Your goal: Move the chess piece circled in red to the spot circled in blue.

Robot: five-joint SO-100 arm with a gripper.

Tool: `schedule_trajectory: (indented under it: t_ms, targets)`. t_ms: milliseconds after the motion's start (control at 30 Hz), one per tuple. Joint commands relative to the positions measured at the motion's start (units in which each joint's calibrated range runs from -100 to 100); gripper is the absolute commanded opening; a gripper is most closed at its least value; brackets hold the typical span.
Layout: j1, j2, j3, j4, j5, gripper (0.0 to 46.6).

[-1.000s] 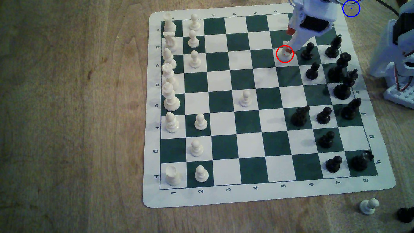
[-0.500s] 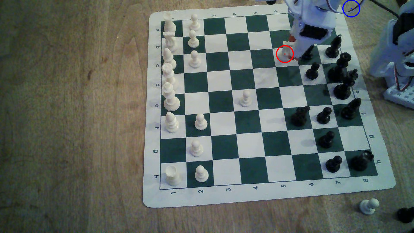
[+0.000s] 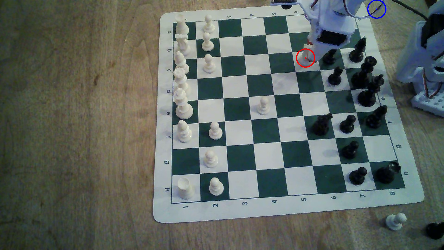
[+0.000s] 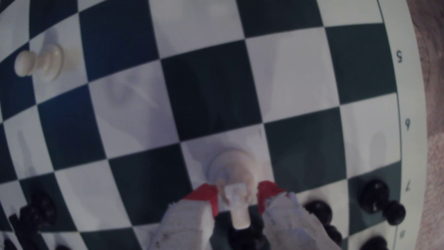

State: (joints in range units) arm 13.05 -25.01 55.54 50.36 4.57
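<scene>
The chess piece circled in red, a white knight (image 3: 305, 59), stands on a white square at the far right part of the chessboard (image 3: 240, 211) in the exterior view. My gripper (image 3: 311, 51) has come down over it from the upper right. In the wrist view the knight (image 4: 236, 175) sits between the red fingertips (image 4: 204, 196), with a narrow gap on each side; the gripper (image 4: 236, 196) is open. The spot circled in blue (image 3: 376, 9) lies on bare wood beyond the board's far right corner, partly crossed by a cable.
Black pawns (image 3: 329, 56) (image 3: 335, 76) stand just right of the knight, with more black pieces behind them. The arm's base (image 3: 427, 72) is at the exterior view's right edge. A white pawn (image 3: 396, 221) and a black piece (image 3: 434, 230) lie off the board.
The gripper has lowered, so its fingers now straddle the knight. The knight has not moved.
</scene>
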Motion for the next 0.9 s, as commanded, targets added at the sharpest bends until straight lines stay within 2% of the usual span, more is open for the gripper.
schedule_trajectory:
  t_ms: [0, 300, 433, 667, 867]
  targets:
    - [0.05, -0.54, -1.68, -1.14, -0.20, 6.6]
    - [-0.34, -0.46, -1.68, -1.55, -0.29, 0.3]
    - [-0.34, -0.71, -1.68, -1.63, -0.29, 0.3]
    - [-0.58, -3.17, -5.94, -0.48, -2.83, 0.2]
    - [3.02, -6.06, -11.38, 4.51, -1.81, 0.2]
